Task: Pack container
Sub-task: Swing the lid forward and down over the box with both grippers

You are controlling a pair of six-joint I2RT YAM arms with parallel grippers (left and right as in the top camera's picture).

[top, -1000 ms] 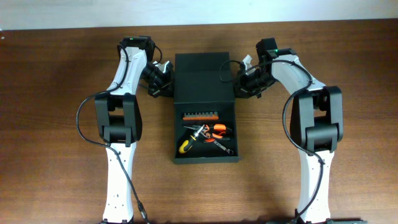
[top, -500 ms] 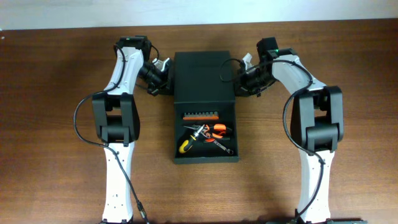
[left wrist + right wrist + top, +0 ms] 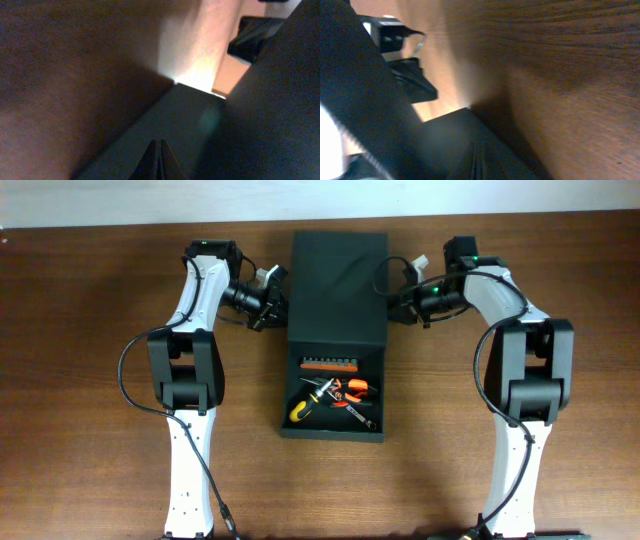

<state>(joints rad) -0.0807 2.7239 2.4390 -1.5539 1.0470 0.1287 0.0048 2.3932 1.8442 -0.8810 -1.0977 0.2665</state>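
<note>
Left hand (image 3: 270, 297) and right hand (image 3: 402, 292) are flanking the container (image 3: 333, 431) flap lid (image 3: 338, 280) — can't tell their grip. Uneven pushing risks it closing crooked.

Count: container (image 3: 337, 290) ×1. Inside it: orange bit strip (image 3: 328, 364) ×1, yellow-handled screwdriver (image 3: 300, 411) ×1, orange-handled pliers (image 3: 350, 388) ×1, small metal tool (image 3: 360, 416) ×1, type unclear. Arms ×2: left arm (image 3: 190, 370), right arm (image 3: 525, 375). Table (image 3: 90, 380) ×1.
</note>
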